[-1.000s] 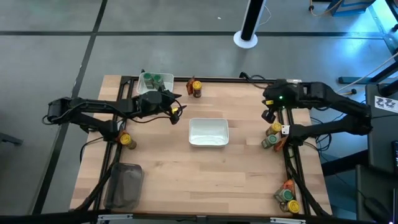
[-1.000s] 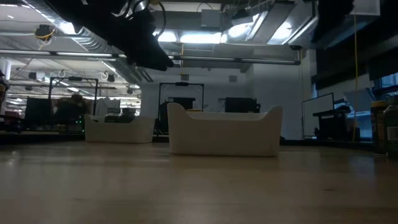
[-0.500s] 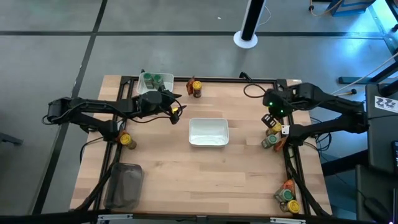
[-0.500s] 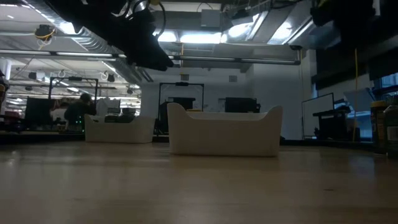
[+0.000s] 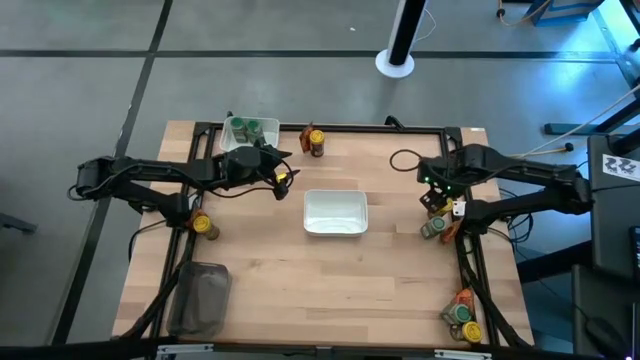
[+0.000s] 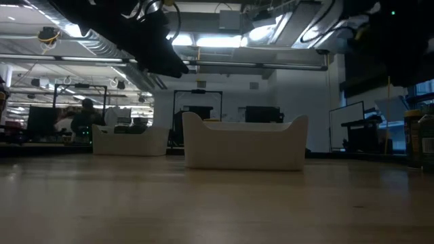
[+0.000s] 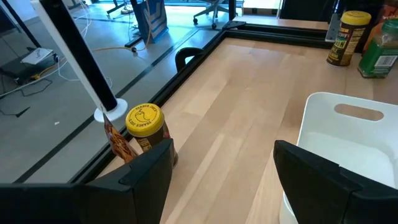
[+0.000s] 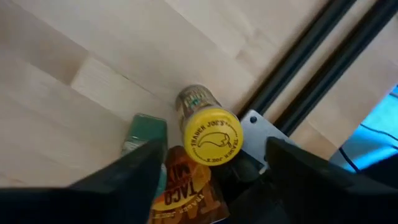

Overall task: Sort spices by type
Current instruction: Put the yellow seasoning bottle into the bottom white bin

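Under right gripper (image 8: 211, 168), yellow-lidded jar (image 8: 210, 135), label legible only there

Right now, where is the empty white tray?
In the high view the empty white tray sits in the middle of the table, between the two arms. The left gripper hangs just off its far-left corner.

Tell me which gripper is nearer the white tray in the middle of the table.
Left. The left gripper hovers just off the white tray at its far-left corner; the right gripper is farther off, over the jars at the table's right edge.
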{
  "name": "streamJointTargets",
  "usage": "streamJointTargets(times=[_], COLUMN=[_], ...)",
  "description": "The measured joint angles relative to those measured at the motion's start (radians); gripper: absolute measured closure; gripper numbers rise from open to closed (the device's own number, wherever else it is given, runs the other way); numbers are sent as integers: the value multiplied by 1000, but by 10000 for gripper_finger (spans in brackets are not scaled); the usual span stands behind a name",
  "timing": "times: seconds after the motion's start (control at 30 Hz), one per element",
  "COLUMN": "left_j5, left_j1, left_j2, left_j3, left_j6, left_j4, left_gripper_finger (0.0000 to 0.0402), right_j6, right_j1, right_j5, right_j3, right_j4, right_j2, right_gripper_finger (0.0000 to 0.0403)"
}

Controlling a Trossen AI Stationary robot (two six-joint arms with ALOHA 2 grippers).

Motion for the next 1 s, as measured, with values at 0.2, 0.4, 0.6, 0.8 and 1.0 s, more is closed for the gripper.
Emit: streamJointTargets(times=[0.2, 0.4, 0.6, 0.8, 1.0], left_j5=[0, 0, 0, 0, 0], left_j1=[0, 0, 0, 0, 0], left_j2=[0, 0, 0, 0, 0], left_j3=[0, 0, 0, 0, 0], left_j6=[0, 0, 0, 0, 0], left_j4=[2, 3, 3, 3, 3], left_gripper_finger=[141, 141, 141, 141, 141], right_j6=[29, 42, 64, 68, 68], right_j1=[0, 0, 0, 0, 0], right_j5=[-8, -53, -48, -43, -40], right_j3=[-79, -130, -172, -219, -218], right_j4=[0, 24, 70, 127, 158], right_j2=[4, 4, 4, 4, 4], right_gripper_finger=[47, 36, 36, 36, 36])
